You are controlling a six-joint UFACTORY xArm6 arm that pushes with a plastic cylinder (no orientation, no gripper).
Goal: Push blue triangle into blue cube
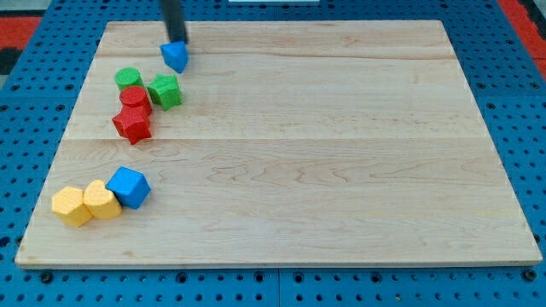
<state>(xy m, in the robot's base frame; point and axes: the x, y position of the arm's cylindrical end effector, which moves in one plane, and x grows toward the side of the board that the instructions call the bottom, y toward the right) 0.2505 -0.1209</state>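
The blue triangle [175, 56] lies near the top left of the wooden board [341, 145]. My tip [177, 41] stands right above it in the view, touching or almost touching its upper edge. The blue cube [129, 187] sits far below, at the board's lower left, touching a yellow block.
A green cylinder [128, 79], a green star-like block [165, 89], a red cylinder [135, 101] and a red star-like block [132, 124] cluster between the triangle and the cube. Two yellow blocks [101, 200] [72, 205] lie left of the cube. Blue pegboard [34, 102] surrounds the board.
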